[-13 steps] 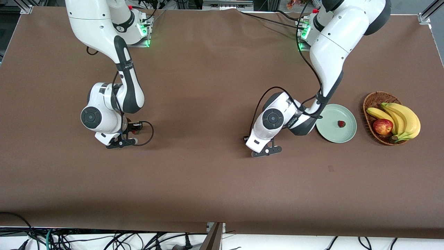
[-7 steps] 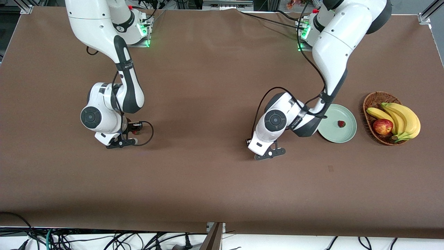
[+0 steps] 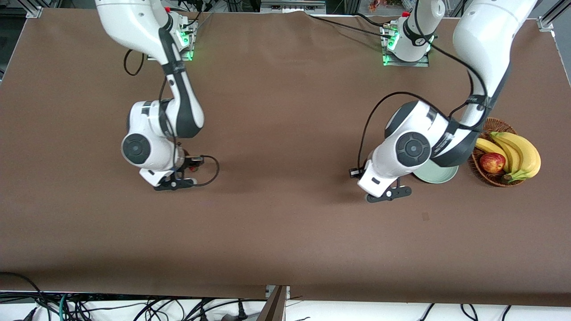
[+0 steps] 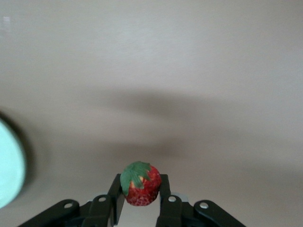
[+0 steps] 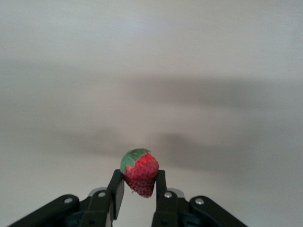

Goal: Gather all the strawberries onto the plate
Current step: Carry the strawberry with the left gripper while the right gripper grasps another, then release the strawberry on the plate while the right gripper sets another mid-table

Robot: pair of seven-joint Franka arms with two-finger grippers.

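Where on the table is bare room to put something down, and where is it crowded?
Bare: the tabletop between the right gripper and left gripper, and the strip nearer the front camera. Crowded: the left arm's end, where the plate and basket sit close.

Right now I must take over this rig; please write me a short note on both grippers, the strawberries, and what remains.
Left gripper: shut on a strawberry, up over the bare table beside the plate.
Right gripper: shut on another strawberry, over the table toward the right arm's end.
The left arm hides most of the plate, so its contents cannot be seen now.
Done: both berries are grasped and lifted.
Left: carry each one to the plate and release it there. The basket of bananas and an apple stays untouched.
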